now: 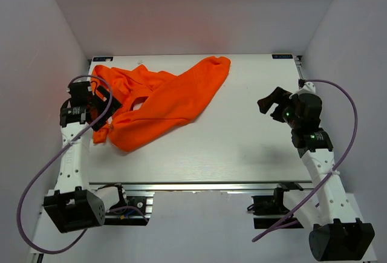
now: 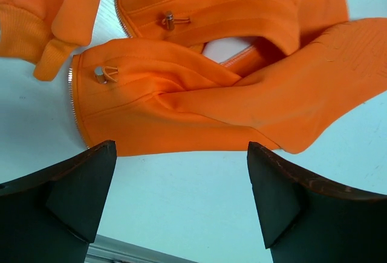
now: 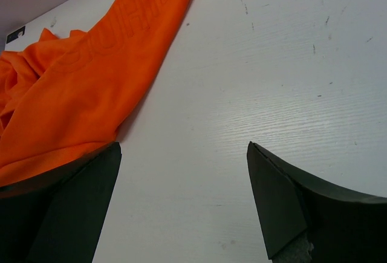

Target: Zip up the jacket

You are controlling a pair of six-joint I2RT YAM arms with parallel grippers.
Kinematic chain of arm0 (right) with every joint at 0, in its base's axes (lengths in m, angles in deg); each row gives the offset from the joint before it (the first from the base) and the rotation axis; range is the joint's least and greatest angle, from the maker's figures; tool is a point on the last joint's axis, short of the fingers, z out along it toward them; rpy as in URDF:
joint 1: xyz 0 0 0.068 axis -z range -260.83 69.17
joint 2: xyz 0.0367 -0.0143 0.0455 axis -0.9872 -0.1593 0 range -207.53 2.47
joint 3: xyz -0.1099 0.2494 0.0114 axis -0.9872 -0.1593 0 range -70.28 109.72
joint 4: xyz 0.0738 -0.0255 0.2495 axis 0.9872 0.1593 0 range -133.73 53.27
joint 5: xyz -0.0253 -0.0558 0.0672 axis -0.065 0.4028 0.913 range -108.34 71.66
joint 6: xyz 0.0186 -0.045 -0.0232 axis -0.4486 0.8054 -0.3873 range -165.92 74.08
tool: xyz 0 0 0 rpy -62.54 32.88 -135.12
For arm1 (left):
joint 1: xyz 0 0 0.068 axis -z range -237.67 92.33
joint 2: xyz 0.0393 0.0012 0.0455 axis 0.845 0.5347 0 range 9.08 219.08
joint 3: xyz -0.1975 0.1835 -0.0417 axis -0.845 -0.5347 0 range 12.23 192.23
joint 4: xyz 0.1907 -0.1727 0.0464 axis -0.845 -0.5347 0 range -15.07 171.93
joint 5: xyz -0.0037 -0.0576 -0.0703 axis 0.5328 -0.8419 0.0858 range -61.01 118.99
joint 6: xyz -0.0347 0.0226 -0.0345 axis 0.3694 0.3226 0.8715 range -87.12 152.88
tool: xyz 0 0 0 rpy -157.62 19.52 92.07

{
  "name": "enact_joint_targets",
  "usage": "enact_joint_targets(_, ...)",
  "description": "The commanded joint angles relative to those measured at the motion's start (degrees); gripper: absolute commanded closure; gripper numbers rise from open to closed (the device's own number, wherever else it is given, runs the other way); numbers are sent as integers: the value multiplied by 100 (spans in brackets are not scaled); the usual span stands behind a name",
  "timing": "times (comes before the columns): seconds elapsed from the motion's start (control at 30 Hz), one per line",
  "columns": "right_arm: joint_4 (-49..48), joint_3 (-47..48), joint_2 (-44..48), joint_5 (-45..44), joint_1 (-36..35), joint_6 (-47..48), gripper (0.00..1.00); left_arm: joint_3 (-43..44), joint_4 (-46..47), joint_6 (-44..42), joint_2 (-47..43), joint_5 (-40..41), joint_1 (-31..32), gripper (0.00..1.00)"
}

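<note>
Left arm (image 1: 72, 154), right arm (image 1: 323, 181), jaws spread wide

Orange jacket (image 1: 163, 103) lies crumpled on left-rear part of table (image 1: 242, 148); left gripper (image 1: 100, 101) at its left edge, right gripper (image 1: 273, 101) well apart over tabletop.

One orange jacket (image 1: 163, 103) on one white counter (image 1: 242, 148). Two arms, left (image 1: 72, 154) and right (image 1: 320, 169), with one hand each: left hand (image 1: 101, 101), right hand (image 1: 272, 103). Two purple cables (image 1: 20, 211) (image 1: 332, 83). Two cord toggles (image 2: 168, 20) (image 2: 100, 75) and two zipper edges (image 2: 74, 103) (image 2: 121, 12) show on the jacket.
</note>
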Motion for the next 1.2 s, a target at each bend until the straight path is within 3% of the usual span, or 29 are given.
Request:
enact_joint_targets(0.0,-274,-5,-40,313,34,287,11,-182,159,55,234,-130,-2,2)
enact_joint_targets(0.27,-248,-41,-427,665,34,402,11,-867,527,486,1199,55,191,2)
enact_joint_targets(0.43,-371,-155,-506,823,25,393,11,-543,906,758,2219,722,1182,5)
enact_joint_targets(0.47,-371,-155,-506,832,25,393,11,-342,993,758,2613,688,1289,13)
enact_joint_targets(0.5,-353,-155,-497,849,34,385,11,-236,1055,741,2808,618,1499,29)
enact_joint_targets(0.53,-336,-155,-480,858,34,358,11,-139,1108,715,2958,521,1623,71)
enact_joint_targets(0.57,-318,-181,-462,884,25,323,11,-34,1126,723,3090,494,1746,98)
enact_joint_targets(0.7,-309,-295,-366,1043,17,270,11,520,1336,521,3312,467,2815,100)
enact_joint_targets(0.87,-335,-427,-277,1227,25,296,11,521,2353,214,3021,-435,3846,100)
enact_joint_targets(0.97,-283,-480,-251,1289,25,323,11,836,2462,126,3099,-446,4679,100)
enact_joint_targets(1.13,-327,-568,-58,982,25,306,10,1645,2365,-296,3618,-1104,5350,100)
enact_joint_targets(1.17,-318,-568,-32,955,25,305,11,1759,2391,-366,3706,-1279,5455,92)
